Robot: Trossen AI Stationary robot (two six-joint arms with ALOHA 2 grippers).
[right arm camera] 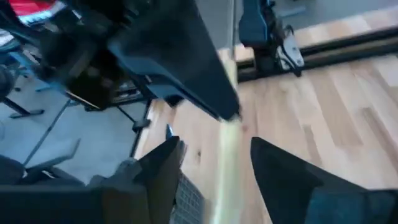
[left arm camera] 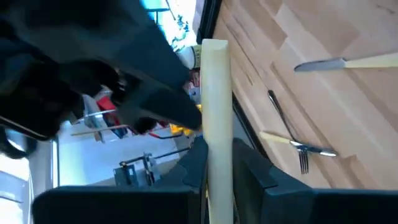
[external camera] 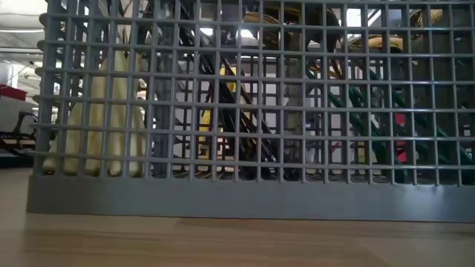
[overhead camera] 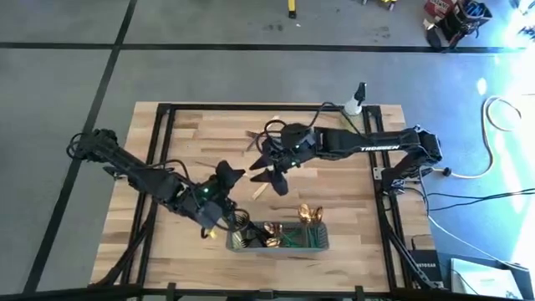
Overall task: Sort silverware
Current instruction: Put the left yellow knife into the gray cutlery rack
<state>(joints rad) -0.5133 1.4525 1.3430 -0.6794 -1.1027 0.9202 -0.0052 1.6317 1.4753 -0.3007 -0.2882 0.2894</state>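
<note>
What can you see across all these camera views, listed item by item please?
table: one, pale wood, under everything.
wire caddy: one, grey, at the table's near edge.
silverware in caddy: several; gold spoons, green and cream handles; exact count unclear.
cream-handled knives: two, loose on the table.
dark-handled fork: one, loose, across a cream-handled knife.
spray bottle: one, pale, at the table's far edge.
held piece: one, cream handle, in the left gripper.
left gripper: dark, shut on the held piece, above the caddy's left end.
right gripper: dark, open, over mid-table.
</note>
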